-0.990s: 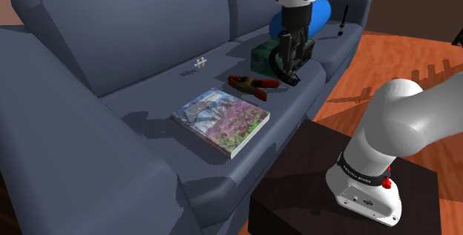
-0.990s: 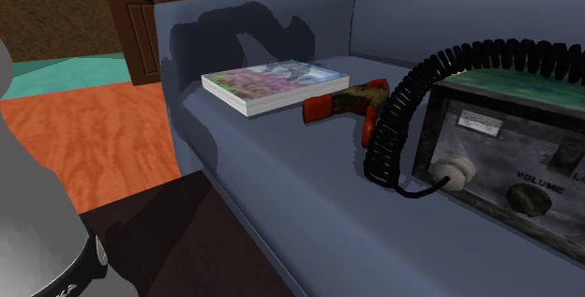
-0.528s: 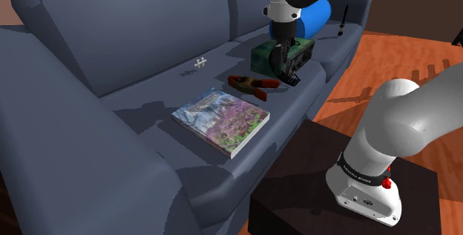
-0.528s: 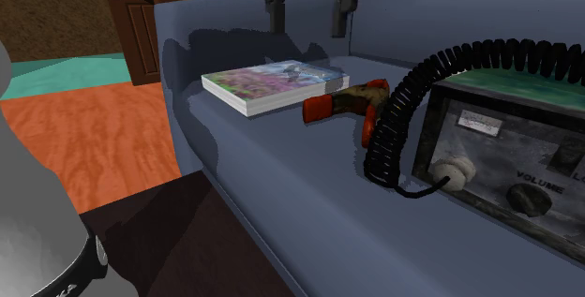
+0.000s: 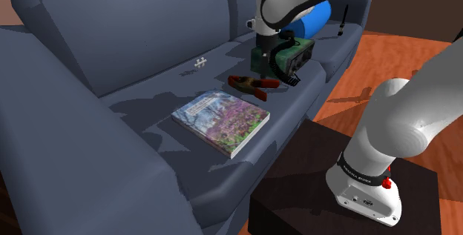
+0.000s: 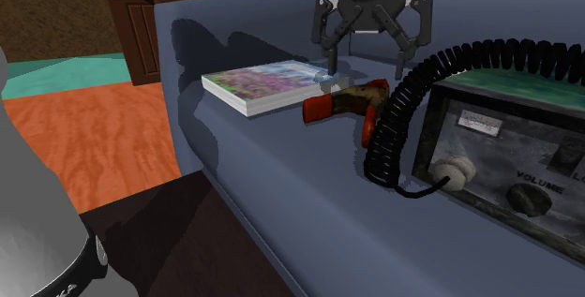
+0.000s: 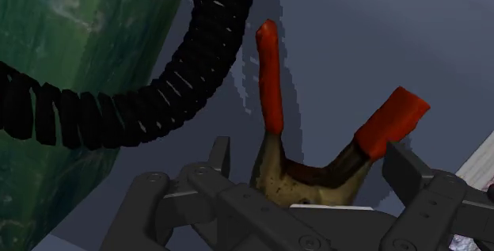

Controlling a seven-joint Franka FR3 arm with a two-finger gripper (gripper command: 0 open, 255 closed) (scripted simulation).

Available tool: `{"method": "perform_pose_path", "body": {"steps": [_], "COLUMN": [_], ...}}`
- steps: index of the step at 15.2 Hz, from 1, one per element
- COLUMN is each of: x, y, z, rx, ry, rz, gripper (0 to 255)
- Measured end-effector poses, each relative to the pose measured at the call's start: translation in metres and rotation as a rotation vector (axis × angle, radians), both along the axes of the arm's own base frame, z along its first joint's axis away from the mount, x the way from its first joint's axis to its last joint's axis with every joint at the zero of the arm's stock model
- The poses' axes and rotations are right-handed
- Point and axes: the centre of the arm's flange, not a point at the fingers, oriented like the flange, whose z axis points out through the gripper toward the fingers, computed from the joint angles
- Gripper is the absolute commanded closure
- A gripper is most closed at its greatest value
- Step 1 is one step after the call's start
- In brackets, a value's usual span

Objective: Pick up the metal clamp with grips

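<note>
Gripper (image 6: 367, 65) over clamp (image 6: 345, 101) on sofa (image 6: 281, 187); fingers (image 7: 218, 154) wide open, nothing held, bracketing its body so closing shd pinch it. Coiled cable (image 6: 392, 108) v close, snag risk.

The clamp (image 6: 347, 101) has a dull, mottled brown metal body that looks tarnished and rough; its grips (image 7: 271, 75) are smooth red with a soft sheen; the sofa (image 5: 148, 41) is matt blue-grey and even, with no weave showing; the book (image 5: 221, 118) has a glossy printed cover and white paper edges; the box (image 6: 506, 155) has a scuffed, worn grey face and a marbled green top; its cord (image 6: 403, 108) is ribbed matt black; the floor (image 6: 84, 145) is orange wood with visible grain; the gripper (image 6: 367, 66) is matt black; the arm (image 5: 415, 122) is smooth glossy white.
</note>
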Motion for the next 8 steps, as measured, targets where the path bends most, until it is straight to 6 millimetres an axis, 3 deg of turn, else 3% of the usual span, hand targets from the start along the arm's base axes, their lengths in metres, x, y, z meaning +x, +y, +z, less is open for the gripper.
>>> {"method": "perform_pose_path", "body": {"steps": [3,8], "x": [0.02,0.022], "y": [-0.008,-0.008], "z": [-0.015,-0.041], "rx": [0.0,0.0], "ry": [-0.017,-0.02], "rz": [0.062,0.073], "gripper": [0,0]}}
